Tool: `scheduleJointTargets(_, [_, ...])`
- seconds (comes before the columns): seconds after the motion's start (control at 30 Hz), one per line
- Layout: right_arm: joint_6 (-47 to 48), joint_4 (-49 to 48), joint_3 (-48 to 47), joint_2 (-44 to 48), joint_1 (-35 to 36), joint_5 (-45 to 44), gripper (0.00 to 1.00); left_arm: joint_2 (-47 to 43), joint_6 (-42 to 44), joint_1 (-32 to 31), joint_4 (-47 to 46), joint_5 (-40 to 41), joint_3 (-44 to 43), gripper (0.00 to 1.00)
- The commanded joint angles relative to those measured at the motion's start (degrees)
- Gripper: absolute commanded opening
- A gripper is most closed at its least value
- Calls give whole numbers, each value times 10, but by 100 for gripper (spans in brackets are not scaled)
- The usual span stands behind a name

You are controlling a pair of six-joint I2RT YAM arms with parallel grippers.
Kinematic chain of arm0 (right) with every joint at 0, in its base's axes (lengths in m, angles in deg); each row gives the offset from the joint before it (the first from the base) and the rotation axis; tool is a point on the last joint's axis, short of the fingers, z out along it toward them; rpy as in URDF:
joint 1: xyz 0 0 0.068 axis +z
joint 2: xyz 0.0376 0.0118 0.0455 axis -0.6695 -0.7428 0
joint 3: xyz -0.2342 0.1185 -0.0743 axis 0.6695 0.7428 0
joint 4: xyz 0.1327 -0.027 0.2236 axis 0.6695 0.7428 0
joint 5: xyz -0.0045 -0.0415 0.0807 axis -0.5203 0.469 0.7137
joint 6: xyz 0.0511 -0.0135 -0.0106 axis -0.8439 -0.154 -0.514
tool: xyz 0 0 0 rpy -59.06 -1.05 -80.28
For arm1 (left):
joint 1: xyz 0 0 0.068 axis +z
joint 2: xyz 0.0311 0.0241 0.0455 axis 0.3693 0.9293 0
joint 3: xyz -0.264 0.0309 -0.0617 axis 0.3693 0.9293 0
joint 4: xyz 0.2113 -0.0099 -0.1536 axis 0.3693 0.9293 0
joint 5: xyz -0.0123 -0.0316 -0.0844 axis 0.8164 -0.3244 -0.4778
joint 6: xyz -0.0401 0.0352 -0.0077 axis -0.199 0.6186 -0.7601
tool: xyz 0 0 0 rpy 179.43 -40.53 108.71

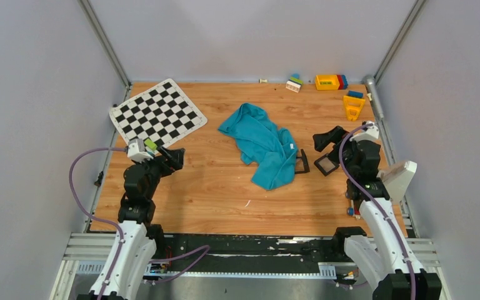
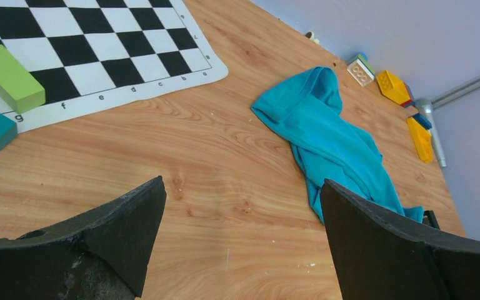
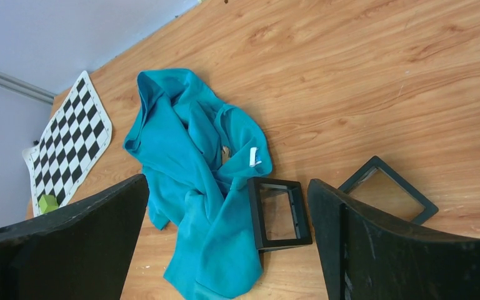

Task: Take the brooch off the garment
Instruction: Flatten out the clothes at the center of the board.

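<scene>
Where crumpled teal-blue soft fabric shirt [image 1: 264, 145] heaps on wood-grain surface [image 1: 212, 187], square black frame [image 3: 279, 212] touching its edge, left fingers [image 2: 119, 231] released, right fingers [image 3: 381, 244] released.

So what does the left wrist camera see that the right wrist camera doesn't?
Only the left wrist view shows the yellow toy blocks near the table's far edge. Only the right wrist view shows the white label and the flat black frame. Both show the teal shirt, the checkered mat and the wooden table.
</scene>
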Motion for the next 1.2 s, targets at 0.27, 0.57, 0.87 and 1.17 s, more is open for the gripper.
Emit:
scheduleJointTargets(0.27, [41, -54, -27, -83, 94, 47, 95, 93, -15, 4, -148, -99, 11, 98])
scheduleJointTargets(0.57, [53, -5, -105, -248, 240, -102, 83, 162, -15, -16, -198, -118, 7, 96])
scheduleJointTargets(0.87, [9, 67, -158, -357, 270, -213, 77, 180, -10, -30, -200, -122, 2, 96])
scheduleJointTargets(1.17, [24, 64, -174, -374, 283, -183, 4, 222, -10, -36, -216, -131, -6, 96])
